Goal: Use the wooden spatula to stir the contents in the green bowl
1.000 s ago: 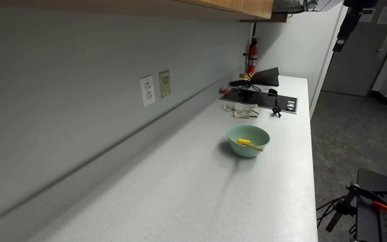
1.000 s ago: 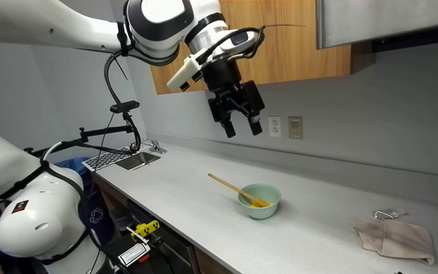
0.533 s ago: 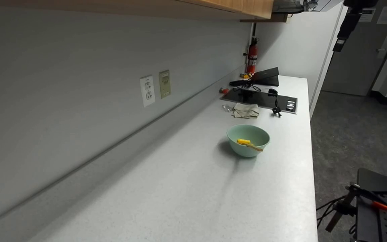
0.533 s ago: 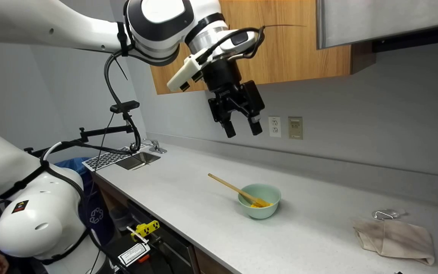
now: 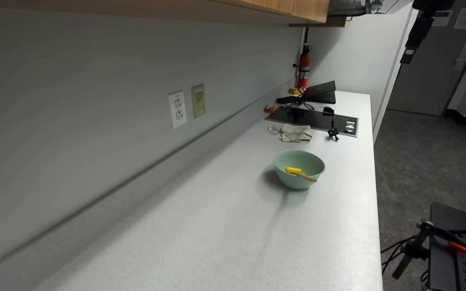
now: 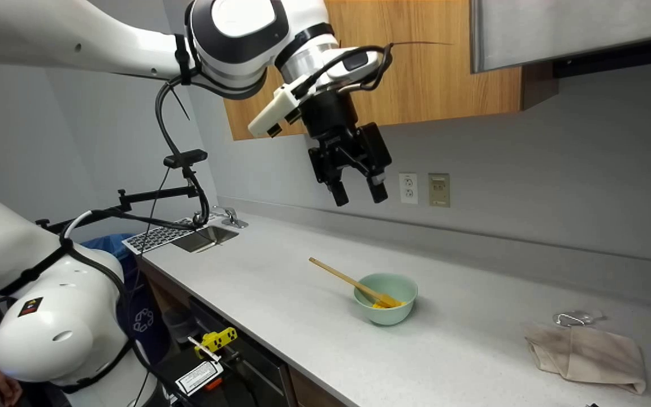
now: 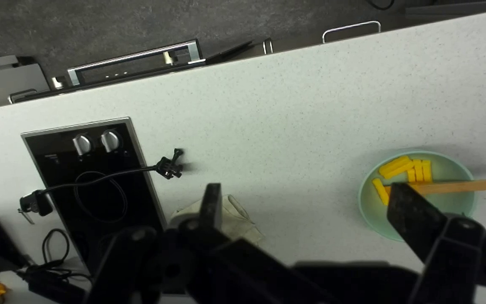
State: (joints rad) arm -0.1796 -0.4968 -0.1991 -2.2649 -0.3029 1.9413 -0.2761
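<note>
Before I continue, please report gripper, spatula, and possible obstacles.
Gripper open, holding nothing. Wooden spatula leaning in green bowl with yellow pieces. Nothing seen blocking its handle.

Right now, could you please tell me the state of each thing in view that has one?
Gripper: open, holding nothing.
Green bowl: upright, holding yellow pieces.
Wooden spatula: tilted, one end inside the bowl.
Cloth: folded.
White outlet: nothing plugged in.
Fire extinguisher: upright.
Cooktop: on or off, cannot tell.
</note>
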